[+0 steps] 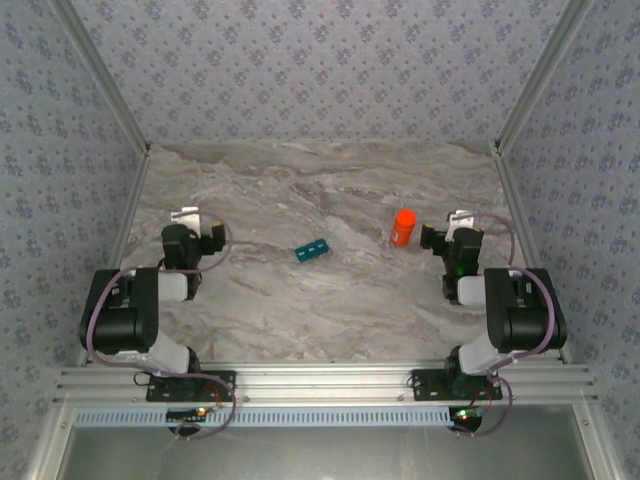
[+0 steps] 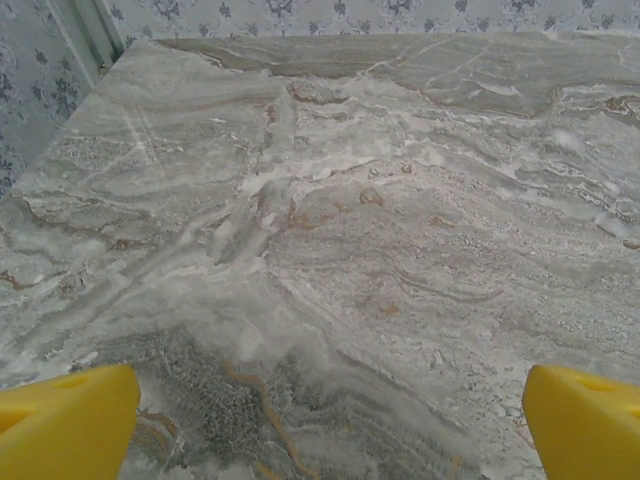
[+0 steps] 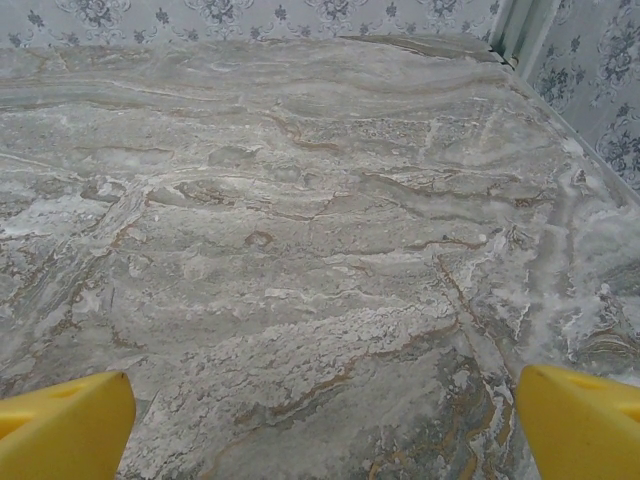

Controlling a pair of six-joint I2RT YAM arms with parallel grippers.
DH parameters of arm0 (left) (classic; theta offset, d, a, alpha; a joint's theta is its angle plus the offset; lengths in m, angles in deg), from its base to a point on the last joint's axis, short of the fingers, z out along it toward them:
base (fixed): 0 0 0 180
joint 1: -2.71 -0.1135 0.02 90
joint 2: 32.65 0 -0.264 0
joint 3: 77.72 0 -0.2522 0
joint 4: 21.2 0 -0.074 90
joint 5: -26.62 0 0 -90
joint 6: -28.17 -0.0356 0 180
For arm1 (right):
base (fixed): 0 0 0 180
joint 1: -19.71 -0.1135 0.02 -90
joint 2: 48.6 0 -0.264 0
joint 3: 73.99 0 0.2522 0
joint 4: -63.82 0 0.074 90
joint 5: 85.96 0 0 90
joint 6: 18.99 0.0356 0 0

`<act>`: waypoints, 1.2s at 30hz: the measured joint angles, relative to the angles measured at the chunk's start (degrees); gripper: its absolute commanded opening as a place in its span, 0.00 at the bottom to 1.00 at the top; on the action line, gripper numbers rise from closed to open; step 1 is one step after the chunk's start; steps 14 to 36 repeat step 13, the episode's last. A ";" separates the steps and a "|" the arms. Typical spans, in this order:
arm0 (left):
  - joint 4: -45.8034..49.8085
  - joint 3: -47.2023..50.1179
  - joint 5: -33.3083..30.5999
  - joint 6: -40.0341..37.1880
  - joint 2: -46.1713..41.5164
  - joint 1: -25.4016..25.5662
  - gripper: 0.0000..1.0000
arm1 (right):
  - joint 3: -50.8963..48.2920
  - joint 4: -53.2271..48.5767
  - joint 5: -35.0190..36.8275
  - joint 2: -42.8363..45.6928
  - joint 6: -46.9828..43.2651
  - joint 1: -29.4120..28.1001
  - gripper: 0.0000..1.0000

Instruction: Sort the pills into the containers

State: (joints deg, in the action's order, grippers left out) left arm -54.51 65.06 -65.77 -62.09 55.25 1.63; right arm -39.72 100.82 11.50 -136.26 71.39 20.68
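A small flat teal-blue pill box (image 1: 312, 249), the container, lies near the middle of the marble table (image 1: 330, 180). An orange bottle (image 1: 403, 228) with an orange cap stands to its right. No loose pills are visible. My left gripper (image 1: 192, 218) rests at the left, well apart from the pill box. My right gripper (image 1: 457, 222) sits just right of the bottle, not touching it. In the left wrist view the yellow fingertips (image 2: 65, 425) stand wide apart over bare marble. The right wrist view shows the same, with yellow fingertips (image 3: 60, 430) spread and nothing between them.
Patterned walls enclose the table on the left, back and right, with metal frame posts (image 1: 105, 75) at the corners. An aluminium rail (image 1: 320, 385) with the arm bases runs along the near edge.
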 measured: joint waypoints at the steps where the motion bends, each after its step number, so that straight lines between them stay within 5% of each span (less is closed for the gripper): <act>1: 0.20 0.00 0.07 0.13 0.00 0.02 0.98 | 0.00 0.00 0.00 0.00 -0.02 0.00 1.00; 36: 0.66 0.00 0.09 0.37 0.00 0.00 0.98 | 0.00 -0.35 -0.28 0.00 -0.02 0.02 1.00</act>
